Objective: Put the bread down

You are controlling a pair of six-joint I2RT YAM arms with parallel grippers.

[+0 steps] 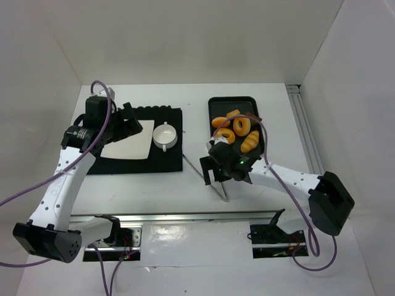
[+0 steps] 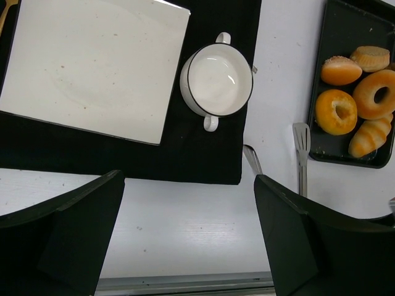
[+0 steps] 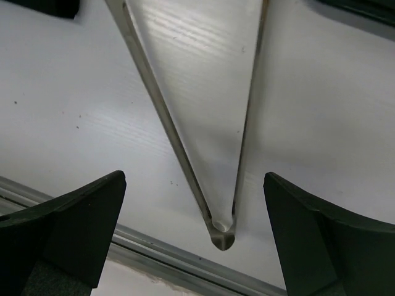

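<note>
Bread [image 1: 237, 128]: five golden-brown pieces, two ring-shaped, on black tray [image 1: 216, 105] at 1 o'clock of desk [image 1: 154, 191]. Right tool [image 3: 192, 185] spread wide, empty, low over tongs [image 3: 222, 234]. Left tool [image 2: 188, 179] spread, empty, above mat [image 2: 123, 160] at 10 o'clock.

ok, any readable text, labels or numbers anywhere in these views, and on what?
None: no word, label, brand or number shows on the plate, bowl, tray, tongs or mat.
</note>
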